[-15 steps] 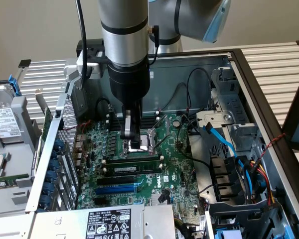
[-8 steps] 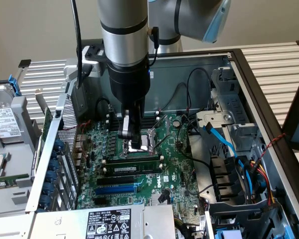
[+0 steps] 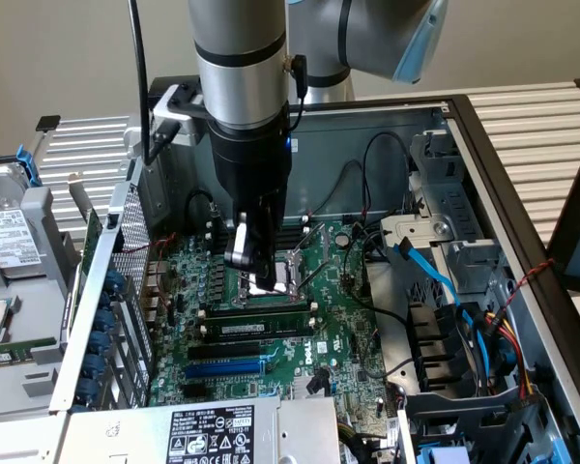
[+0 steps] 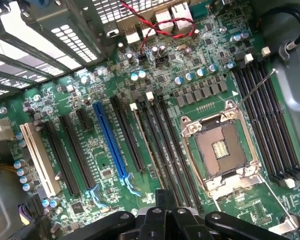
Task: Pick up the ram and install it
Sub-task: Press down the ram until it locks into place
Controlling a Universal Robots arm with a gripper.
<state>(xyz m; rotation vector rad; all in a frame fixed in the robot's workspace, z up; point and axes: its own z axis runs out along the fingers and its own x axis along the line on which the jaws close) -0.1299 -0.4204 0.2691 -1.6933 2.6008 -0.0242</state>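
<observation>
The ram (image 3: 254, 330) is a long thin stick with a pale label strip. It stands on edge among the black memory slots (image 3: 261, 311) of the green motherboard, just in front of the CPU socket (image 3: 275, 271). In the wrist view its thin top edge (image 4: 144, 142) runs between the black slots beside the socket (image 4: 221, 150). My gripper (image 3: 259, 275) hangs over the socket, slightly behind the ram and apart from it. Its black fingers (image 4: 163, 200) are shut together with nothing between them.
A blue expansion slot (image 3: 224, 367) lies nearer the power supply (image 3: 213, 430). Metal case walls ring the board. Drive bays and blue and black cables (image 3: 435, 280) crowd the exterior view's right. A red-black twisted wire (image 4: 155, 25) crosses the board near the rear ports.
</observation>
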